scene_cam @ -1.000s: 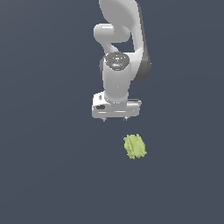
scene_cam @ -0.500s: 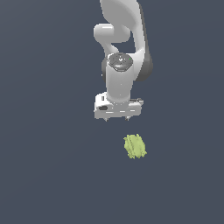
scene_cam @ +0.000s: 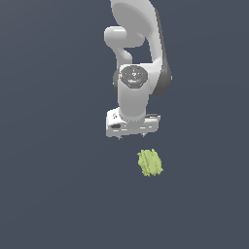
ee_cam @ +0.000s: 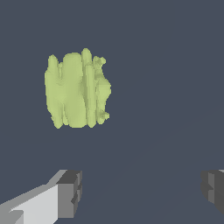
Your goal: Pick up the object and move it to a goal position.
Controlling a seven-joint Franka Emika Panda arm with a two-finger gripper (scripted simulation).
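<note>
The object (scene_cam: pixel 150 163) is a small yellow-green ridged blob lying on the dark grey floor, below and slightly toward the exterior view's right of my gripper (scene_cam: pixel 132 136). The gripper is open and empty, its fingers pointing down, and it is apart from the object. In the wrist view the object (ee_cam: pixel 76 89) shows whole, with bumps along one side. It lies outside the gap between my two fingertips (ee_cam: pixel 69 192), which stand wide apart. No goal marker is visible.
Plain dark grey floor (scene_cam: pixel 53 194) spreads all around. The white arm (scene_cam: pixel 136 58) rises behind the gripper in the exterior view.
The gripper has shifted slightly down and toward the exterior view's right, closer to the object. The object has not moved.
</note>
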